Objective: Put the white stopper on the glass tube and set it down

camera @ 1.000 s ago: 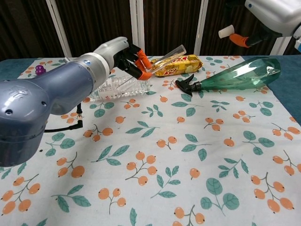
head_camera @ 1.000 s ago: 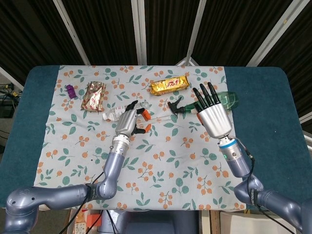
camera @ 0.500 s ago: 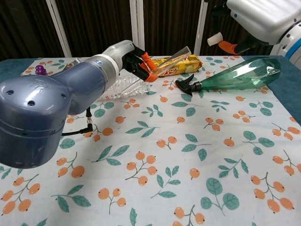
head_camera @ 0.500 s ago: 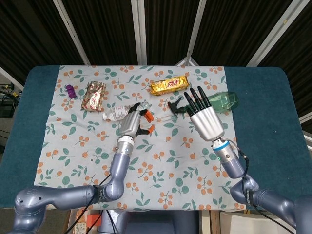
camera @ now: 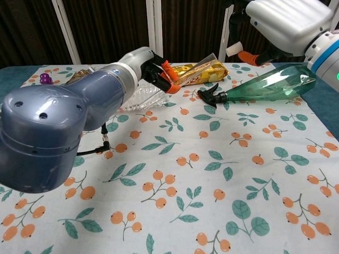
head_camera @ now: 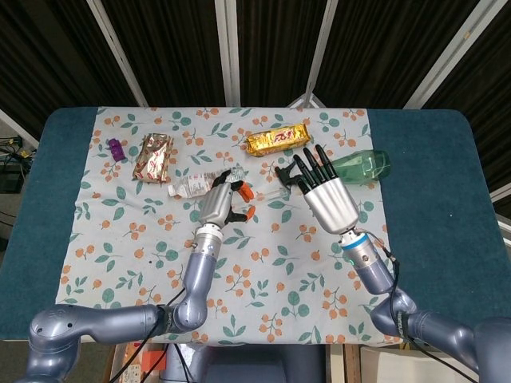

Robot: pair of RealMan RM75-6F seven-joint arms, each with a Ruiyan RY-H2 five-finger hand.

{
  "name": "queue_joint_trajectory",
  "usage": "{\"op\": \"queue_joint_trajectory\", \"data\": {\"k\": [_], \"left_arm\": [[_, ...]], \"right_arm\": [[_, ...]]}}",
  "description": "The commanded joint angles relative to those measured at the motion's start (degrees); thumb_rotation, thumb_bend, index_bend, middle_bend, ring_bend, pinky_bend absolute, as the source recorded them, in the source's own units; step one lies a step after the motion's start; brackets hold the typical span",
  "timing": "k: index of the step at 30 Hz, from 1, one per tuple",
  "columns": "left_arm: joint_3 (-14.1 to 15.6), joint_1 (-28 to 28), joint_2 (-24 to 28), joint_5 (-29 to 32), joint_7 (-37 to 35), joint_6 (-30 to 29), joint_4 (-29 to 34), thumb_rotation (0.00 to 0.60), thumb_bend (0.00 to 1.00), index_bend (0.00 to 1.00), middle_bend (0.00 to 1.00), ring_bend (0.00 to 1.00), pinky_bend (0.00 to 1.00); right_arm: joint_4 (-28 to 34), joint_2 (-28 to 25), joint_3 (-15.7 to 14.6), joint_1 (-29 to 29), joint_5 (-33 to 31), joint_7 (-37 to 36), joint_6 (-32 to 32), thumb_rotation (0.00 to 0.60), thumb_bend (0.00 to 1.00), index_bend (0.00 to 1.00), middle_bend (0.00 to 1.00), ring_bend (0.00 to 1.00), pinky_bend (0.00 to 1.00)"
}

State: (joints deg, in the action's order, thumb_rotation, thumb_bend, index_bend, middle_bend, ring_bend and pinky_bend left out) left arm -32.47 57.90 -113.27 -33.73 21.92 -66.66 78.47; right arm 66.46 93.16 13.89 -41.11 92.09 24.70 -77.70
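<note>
My left hand point(head_camera: 220, 203) point(camera: 144, 64) grips the middle of the glass tube point(camera: 195, 64), which slants up and to the right above the cloth; in the head view the tube point(head_camera: 268, 194) is a faint clear line. My right hand point(head_camera: 326, 198) point(camera: 285, 24) hovers to the tube's right, fingers pointing away from me. In the chest view it pinches the white stopper point(camera: 232, 51) with orange fingertips point(camera: 247, 56). The stopper sits a short way right of the tube's open top, apart from it. In the head view the right hand hides the stopper.
A green spray bottle point(head_camera: 361, 165) point(camera: 267, 83) lies on its side behind the right hand. A gold snack bar point(head_camera: 276, 140) point(camera: 207, 71) lies at the back. A clear plastic bottle point(head_camera: 190, 184), a foil packet point(head_camera: 153, 156) and a small purple object point(head_camera: 116, 148) lie to the left.
My right hand has moved left and nearer with the stopper, closing on the tube's top. My left hand shifted slightly right, still holding the tube.
</note>
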Motion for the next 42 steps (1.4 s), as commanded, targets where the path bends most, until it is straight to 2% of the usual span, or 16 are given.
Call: {"op": "queue_joint_trajectory", "data": {"k": [1,42], "left_arm": [[0.0,0.1,-0.1,0.1,0.1,0.0,0.0,0.6,0.61,0.61,0.5,0.04,0.0],[-1.6,0.6,-2.2,1.6,0.9,-2.3,1.2,0.6,0.61,0.61,0.5,0.05,0.0]], "right_arm": [[0.1,0.1,0.0,-0.1,-0.2,0.1,0.0,0.6,0.41,0.65,0.19,0.04,0.0],[1.4,1.9,-0.6,-1.0,-2.1,2.4,0.4,0.6,0.41,0.65,0.19,0.04,0.0]]}}
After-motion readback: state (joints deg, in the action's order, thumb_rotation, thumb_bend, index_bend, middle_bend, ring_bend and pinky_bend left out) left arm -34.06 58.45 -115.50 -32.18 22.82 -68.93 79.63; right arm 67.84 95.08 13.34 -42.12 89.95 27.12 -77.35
